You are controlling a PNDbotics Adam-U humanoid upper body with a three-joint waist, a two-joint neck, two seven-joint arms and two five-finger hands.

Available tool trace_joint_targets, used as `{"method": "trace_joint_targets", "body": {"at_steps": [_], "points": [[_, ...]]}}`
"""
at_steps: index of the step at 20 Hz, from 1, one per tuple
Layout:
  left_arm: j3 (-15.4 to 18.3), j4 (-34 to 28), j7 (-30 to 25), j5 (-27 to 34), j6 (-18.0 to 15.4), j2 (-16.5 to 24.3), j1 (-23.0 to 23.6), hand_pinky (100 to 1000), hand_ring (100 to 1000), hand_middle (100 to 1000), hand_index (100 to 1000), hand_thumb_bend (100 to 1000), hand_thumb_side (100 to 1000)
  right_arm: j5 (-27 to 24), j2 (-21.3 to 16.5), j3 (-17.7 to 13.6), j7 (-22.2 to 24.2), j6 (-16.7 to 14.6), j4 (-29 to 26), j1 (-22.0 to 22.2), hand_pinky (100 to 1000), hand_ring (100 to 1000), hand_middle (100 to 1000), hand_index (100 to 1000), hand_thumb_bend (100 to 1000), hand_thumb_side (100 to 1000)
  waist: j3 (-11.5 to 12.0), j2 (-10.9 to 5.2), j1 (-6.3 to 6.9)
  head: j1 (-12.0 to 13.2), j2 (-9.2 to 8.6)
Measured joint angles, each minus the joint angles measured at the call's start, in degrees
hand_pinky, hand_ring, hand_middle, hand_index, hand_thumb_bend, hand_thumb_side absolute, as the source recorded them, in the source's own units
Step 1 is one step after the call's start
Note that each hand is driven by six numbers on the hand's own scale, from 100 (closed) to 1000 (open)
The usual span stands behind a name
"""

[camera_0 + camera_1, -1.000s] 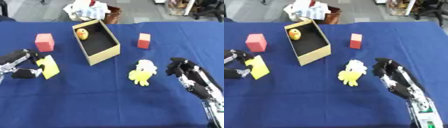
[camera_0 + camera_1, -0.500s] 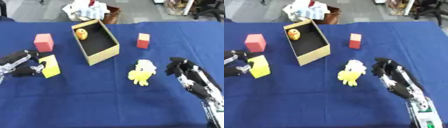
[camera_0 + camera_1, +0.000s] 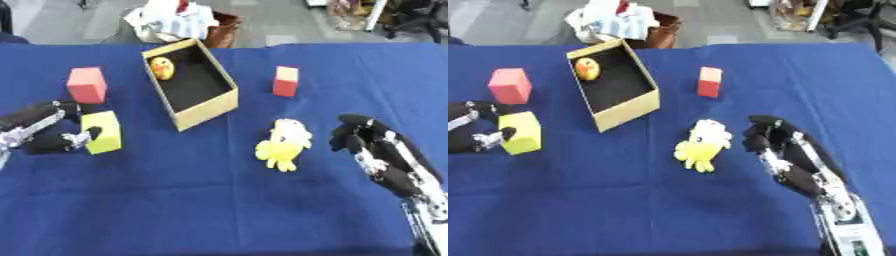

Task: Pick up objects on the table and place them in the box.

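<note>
Left hand: at the left edge of the table, which is covered in blue cloth. Fingers curled round the yellow block, one above it and one at its near side, touching it. Block appears to rest on the cloth.

Large red block: upright, near the left edge, just beyond the yellow block and toward the far side. Apart from the hand.

Box: open cardboard, dark inside, standing askew left of the table's middle, its long side running from the far edge toward the near. Inside, at its far end, a small yellow-orange round item lies against the wall.

Small red block: upright, right of the box, toward the far edge, well apart from both hands.

Yellow soft toy: lies flat near the table's middle, nearer than the box, pale at its upper part, with short limbs spread at its near end. Untouched.

Right hand: toward the right edge, just beside the toy without touching it. Fingers bent inward, holding nothing; arm runs off to the near right corner.
</note>
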Motion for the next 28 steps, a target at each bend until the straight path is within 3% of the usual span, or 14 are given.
{"method": "trace_joint_targets", "body": {"at_steps": [8,9,12,16,23,25,28], "points": [[-1.58,0.55,2.44,-7.0,-1.46,-0.03,-0.81,826,760,795,1000,449,722,0.0,0.0,0.0,0.07,-0.07,0.02,0.0,608,639,634,830,100,470,-0.05,0.0,0.0,0.0,0.0],[-1.81,0.91,2.68,-7.87,-1.69,-0.03,-0.97,821,751,783,996,440,646,0.0,0.0,0.0,0.07,-0.07,0.02,0.0,608,639,634,830,100,470,-0.05,0.0,0.0,0.0,0.0],[-2.26,2.29,3.32,-9.9,-2.34,-0.08,-1.6,809,722,737,973,428,532,0.0,0.0,0.0,0.08,-0.07,0.04,0.01,608,639,634,830,100,470,-0.07,0.0,0.0,0.0,0.01],[-2.59,3.84,4.53,-11.33,-2.85,-0.38,-2.36,784,642,580,921,364,334,0.0,0.0,0.0,0.09,-0.09,0.06,0.01,609,639,634,830,100,470,-0.08,0.0,0.0,0.0,0.02],[-2.4,4.17,9.47,-8.98,-1.36,-0.58,-2.58,743,548,419,826,160,261,0.0,0.0,0.0,0.1,-0.09,0.12,0.03,609,638,634,830,100,470,-0.08,0.0,0.0,-0.05,0.02],[-1.9,3.42,10.75,-7.35,-0.71,-0.58,-2.58,741,543,411,823,108,244,0.0,0.0,0.0,0.1,-0.09,0.16,0.04,609,638,634,830,100,470,-0.06,0.0,0.0,-0.07,0.02],[-1.06,0.97,11.68,-4.3,0.13,-0.53,-2.84,742,540,407,823,100,228,0.0,0.0,0.0,0.1,-0.09,0.19,0.06,609,638,634,829,100,470,-0.04,0.0,0.0,-0.24,0.02]]}}
